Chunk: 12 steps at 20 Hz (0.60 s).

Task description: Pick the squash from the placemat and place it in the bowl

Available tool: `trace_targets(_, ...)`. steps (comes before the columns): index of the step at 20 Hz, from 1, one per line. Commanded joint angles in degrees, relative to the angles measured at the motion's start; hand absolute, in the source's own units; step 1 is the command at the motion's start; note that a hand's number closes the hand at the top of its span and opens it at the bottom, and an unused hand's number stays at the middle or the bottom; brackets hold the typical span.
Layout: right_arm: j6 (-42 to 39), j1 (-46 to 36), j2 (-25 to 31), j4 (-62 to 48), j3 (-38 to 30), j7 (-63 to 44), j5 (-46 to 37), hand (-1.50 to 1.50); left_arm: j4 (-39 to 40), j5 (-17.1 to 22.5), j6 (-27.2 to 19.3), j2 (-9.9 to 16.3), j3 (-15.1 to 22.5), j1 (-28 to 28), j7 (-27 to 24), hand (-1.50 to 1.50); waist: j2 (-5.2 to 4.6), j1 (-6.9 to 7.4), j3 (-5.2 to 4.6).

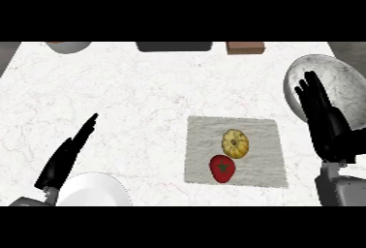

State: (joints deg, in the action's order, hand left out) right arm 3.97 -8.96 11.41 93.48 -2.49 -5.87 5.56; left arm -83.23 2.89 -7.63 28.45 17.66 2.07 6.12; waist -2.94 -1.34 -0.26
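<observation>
White plate [97, 190], bottom cut off

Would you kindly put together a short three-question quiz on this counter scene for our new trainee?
1. True or false: the squash already lies in the bowl.
2. Which thing shares the placemat with the squash? A) a banana B) a red tomato C) a cup
3. Fill in: the right hand shows in front of the ____, its fingers straight.

Key
1. False: the squash lies on the placemat, touched by neither hand.
2. B: the red tomato lies just nearer the robot than the squash.
3. Bowl. The left hand, also open, shows at the lower left beside a white plate.
</observation>
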Motion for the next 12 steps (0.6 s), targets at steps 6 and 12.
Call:
trace_targets(6,-15.8,-6.9,-5.7,-5.2,27.5,-3.5,-6.3,-1.5,-7.2,5.9,-4.4,-4.0,-10.3,12.6,-6.0,0.0,2.57,10.8,-0.2)
trace_targets(12,2.6,-5.5,-1.5,-1.4,39.8,4.8,-40.3,-1.5,-3.9,12.3,-4.0,-4.0,-18.0,9.8,-8.6,0.0,3.42,3.13,0.01)
